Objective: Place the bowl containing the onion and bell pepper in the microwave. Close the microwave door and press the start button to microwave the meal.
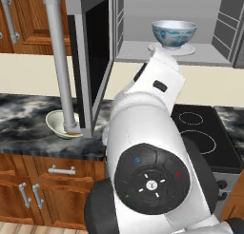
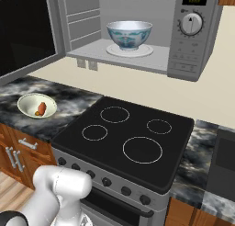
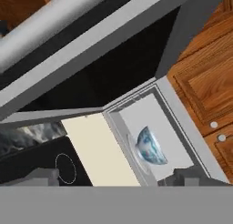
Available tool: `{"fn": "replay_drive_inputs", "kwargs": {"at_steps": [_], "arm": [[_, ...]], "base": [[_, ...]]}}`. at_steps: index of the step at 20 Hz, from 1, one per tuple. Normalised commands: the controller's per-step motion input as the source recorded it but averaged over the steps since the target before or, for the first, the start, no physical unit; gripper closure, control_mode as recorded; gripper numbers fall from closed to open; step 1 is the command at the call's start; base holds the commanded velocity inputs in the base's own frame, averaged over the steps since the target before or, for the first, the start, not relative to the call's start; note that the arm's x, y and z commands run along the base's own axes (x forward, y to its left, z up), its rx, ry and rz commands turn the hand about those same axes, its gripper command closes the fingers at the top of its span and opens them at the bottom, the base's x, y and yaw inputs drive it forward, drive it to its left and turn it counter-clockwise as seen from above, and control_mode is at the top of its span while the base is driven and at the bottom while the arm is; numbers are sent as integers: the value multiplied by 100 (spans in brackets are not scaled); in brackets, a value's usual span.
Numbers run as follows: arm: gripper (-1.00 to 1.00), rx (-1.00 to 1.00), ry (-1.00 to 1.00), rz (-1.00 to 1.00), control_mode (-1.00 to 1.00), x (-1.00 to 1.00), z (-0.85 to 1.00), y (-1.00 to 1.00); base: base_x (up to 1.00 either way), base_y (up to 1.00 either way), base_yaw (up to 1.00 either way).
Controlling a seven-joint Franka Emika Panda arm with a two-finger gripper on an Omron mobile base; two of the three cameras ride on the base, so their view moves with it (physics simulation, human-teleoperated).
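Note:
The blue-patterned bowl (image 1: 174,33) (image 2: 129,34) stands on the white turntable inside the microwave (image 2: 193,46) cavity. Its onion and bell pepper are hidden below the rim. The microwave door (image 1: 95,52) (image 2: 27,32) hangs wide open to the left, its silver bar handle (image 1: 59,62) pointing down toward the counter. In the hand view my gripper (image 3: 116,176) is open, its dark fingertips (image 3: 43,175) far apart with nothing between them. It looks at the bowl (image 3: 150,145) and the door (image 3: 100,59) from outside the cavity, apart from both.
A shallow pale bowl (image 1: 59,123) (image 2: 36,105) with orange and red food sits on the marble counter (image 2: 69,101), just under the door handle. The black stove top (image 2: 124,138) lies below the microwave. The dial and button panel (image 2: 190,24) is on the microwave's right side.

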Motion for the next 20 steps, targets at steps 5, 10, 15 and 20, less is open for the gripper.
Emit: {"fn": "replay_drive_inputs", "kwargs": {"at_steps": [5,10,15,20], "arm": [[-100,-29,-18,3,-100,2,-69,86],[-100,-25,-14,1,-100,0,-10,87],[-100,-25,-3,0,-100,12,-4,96],[-100,-8,0,-8,-100,58,-9,42]], "base": [[0,0,0],[0,0,0],[0,0,0],[0,0,0]]}}
